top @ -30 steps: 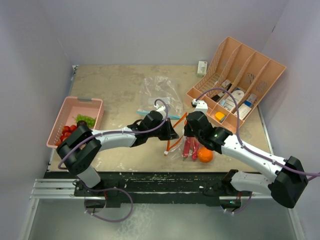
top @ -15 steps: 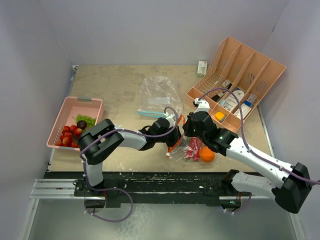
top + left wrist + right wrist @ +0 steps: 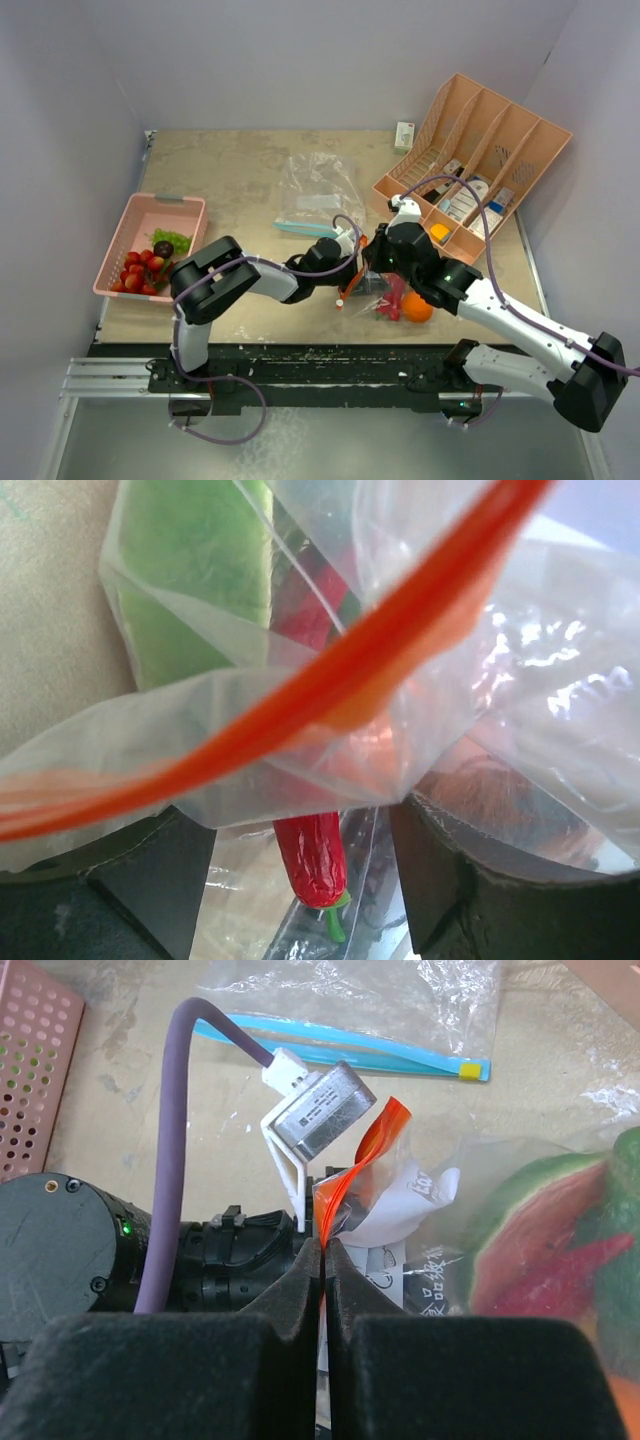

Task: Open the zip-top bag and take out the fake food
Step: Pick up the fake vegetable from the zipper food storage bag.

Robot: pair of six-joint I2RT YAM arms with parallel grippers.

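Observation:
The zip-top bag (image 3: 385,295) with an orange zip strip (image 3: 330,680) lies at the front middle of the table. My right gripper (image 3: 325,1247) is shut on the bag's orange rim (image 3: 372,1145) and holds it up. My left gripper (image 3: 300,880) is open at the bag's mouth. A red chili (image 3: 312,855) lies between its fingers (image 3: 130,880), untouched, with film draped over them. In the bag are also a watermelon slice (image 3: 530,1230), a green piece (image 3: 200,570) and an orange (image 3: 417,308). In the top view my left gripper (image 3: 347,272) faces my right gripper (image 3: 378,262).
A pink basket (image 3: 150,210) at the left holds strawberries (image 3: 138,270), a dark plum (image 3: 163,248) and a green leaf (image 3: 172,238). A second clear bag with a blue zip (image 3: 318,190) lies behind. A peach organiser (image 3: 500,130) with bottles and boxes stands at the right, a small white box (image 3: 404,135) near it.
My left gripper has gone from shut to open and reached right into the bag's mouth. My right gripper has kept its grip on the rim and shifted slightly up and right.

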